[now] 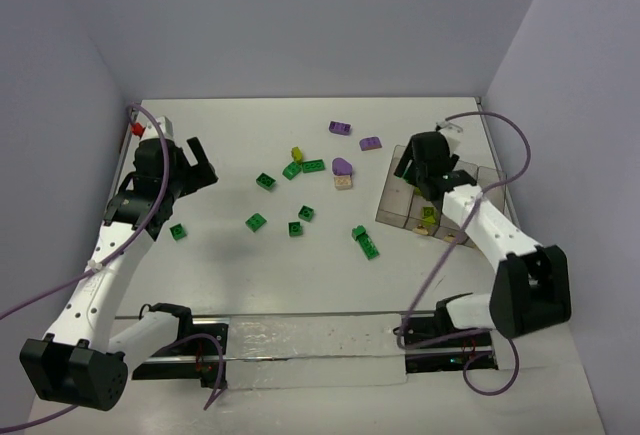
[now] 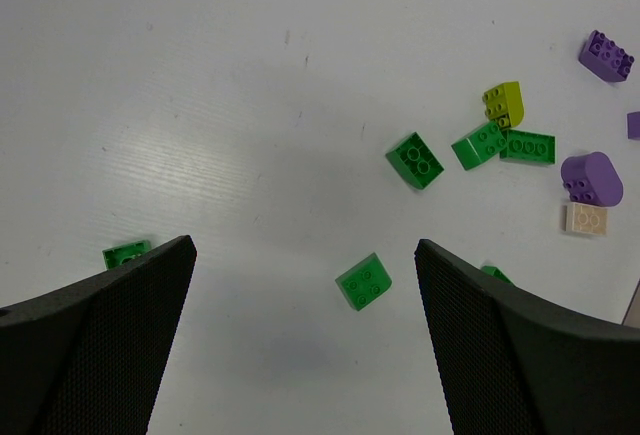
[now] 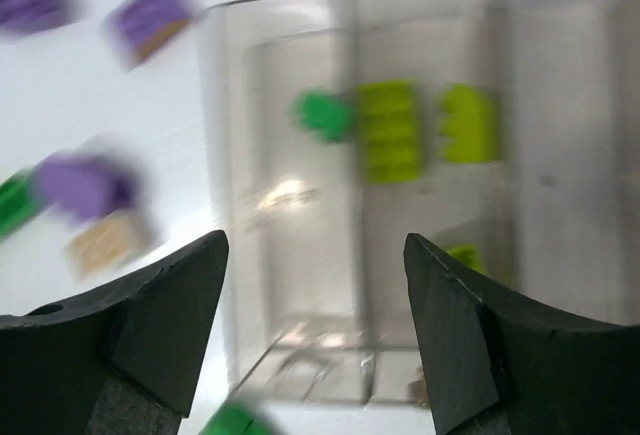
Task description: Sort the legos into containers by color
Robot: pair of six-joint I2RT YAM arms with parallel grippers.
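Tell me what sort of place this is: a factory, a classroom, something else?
Most likely a small robotics lab test booth. Plain panels wall in a white table; a left arm and a right arm are bolted at its near edge, and toy bricks lie scattered beside clear bins.

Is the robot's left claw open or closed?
Open. The left gripper has its two black fingers far apart, holding nothing; the white table and a green lego show between them.

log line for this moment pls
left jaws: open, empty, facing loose green legos | right jaws: open, empty, over containers | in bins: green brick, yellow-green bricks
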